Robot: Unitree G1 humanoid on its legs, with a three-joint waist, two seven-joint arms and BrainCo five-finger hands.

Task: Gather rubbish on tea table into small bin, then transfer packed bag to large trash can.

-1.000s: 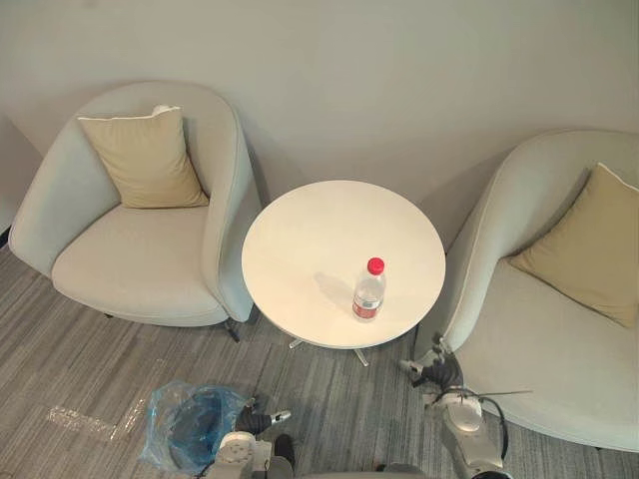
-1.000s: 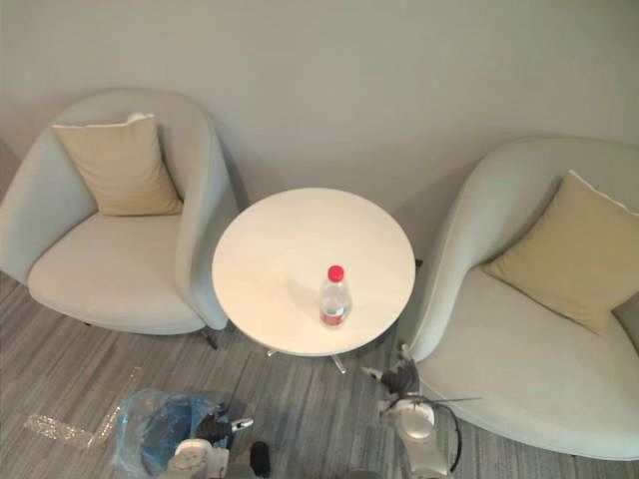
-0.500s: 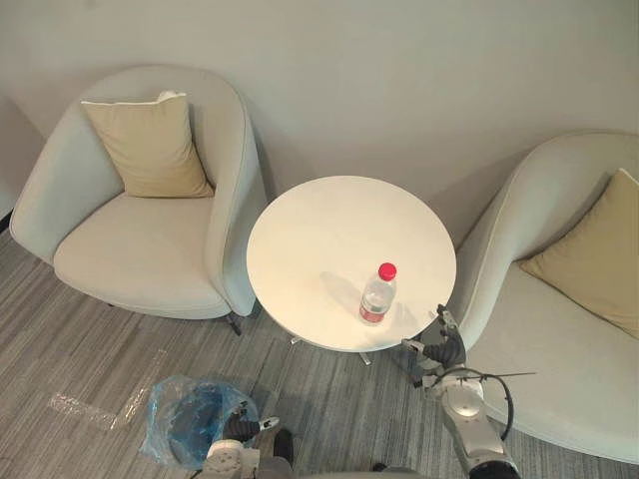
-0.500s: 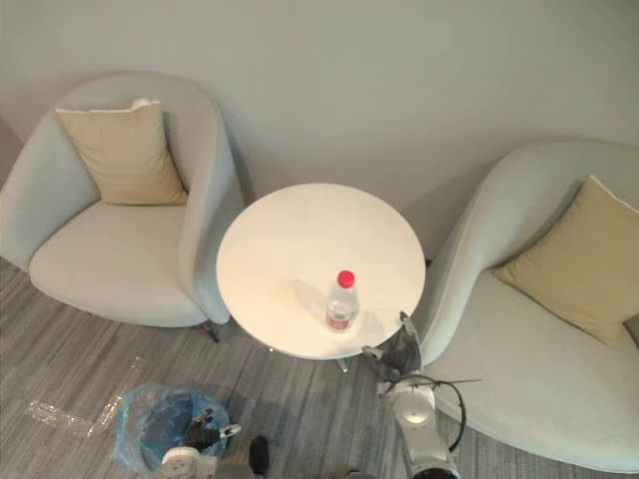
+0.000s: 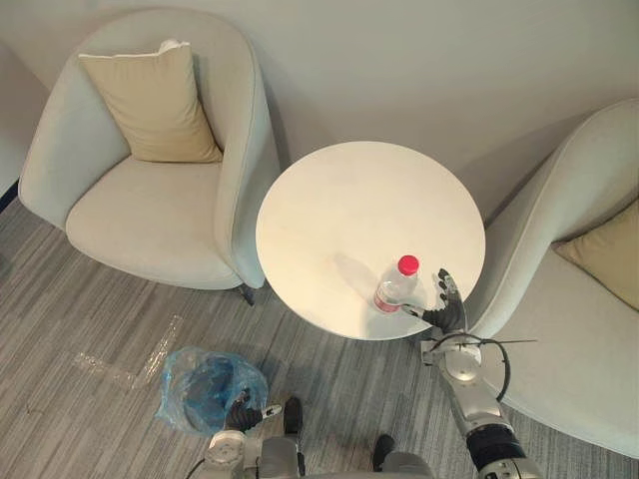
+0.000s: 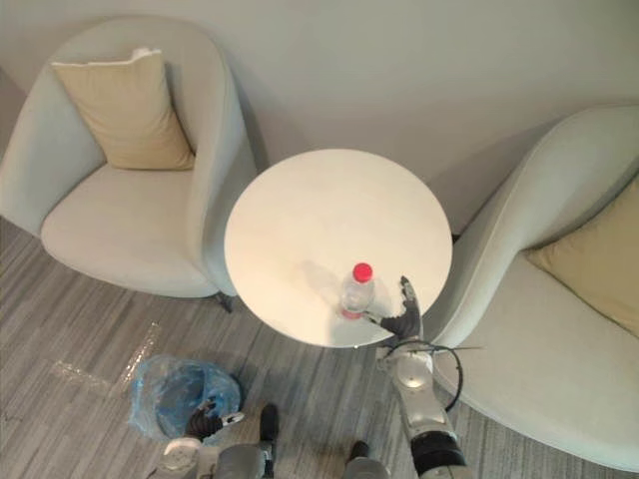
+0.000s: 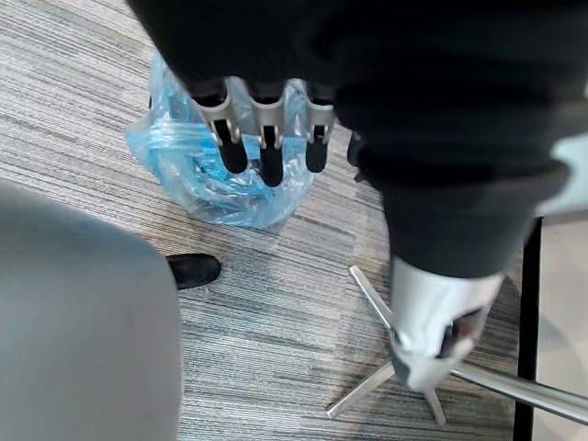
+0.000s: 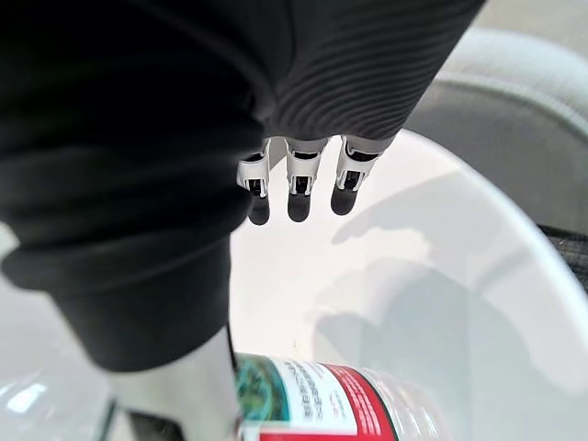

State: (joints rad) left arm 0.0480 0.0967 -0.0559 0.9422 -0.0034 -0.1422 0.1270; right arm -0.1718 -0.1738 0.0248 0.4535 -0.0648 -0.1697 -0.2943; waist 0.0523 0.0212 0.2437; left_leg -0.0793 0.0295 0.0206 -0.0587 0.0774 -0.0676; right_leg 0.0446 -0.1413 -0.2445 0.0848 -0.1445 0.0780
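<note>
The water bottle [image 5: 394, 287], clear with a red cap, is standing upright on the round white tea table [image 5: 339, 210], near its near-right edge. The right hand [image 5: 445, 312] is hovering just to the right of the bottle with fingers straight and spread, thumb pointing toward the bottle's base, and it is gripping nothing. For a secure grasp, the palm should be brought against the bottle's middle, below the cap and around the label, with fingers and thumb closing from opposite sides; a light, near-empty bottle is likely to tip or skid on the smooth top if it is nudged first. The left hand [image 5: 243, 412] is hanging low at the near left, fingers relaxed and empty, beside the small bin with its blue bag [image 5: 205, 384] on the floor. The table top is carrying only the bottle. Two pale armchairs [image 5: 150, 215] [image 5: 559, 339], each with a tan cushion [image 5: 150, 100], are flanking the table on grey striped carpet [image 5: 70, 329].
</note>
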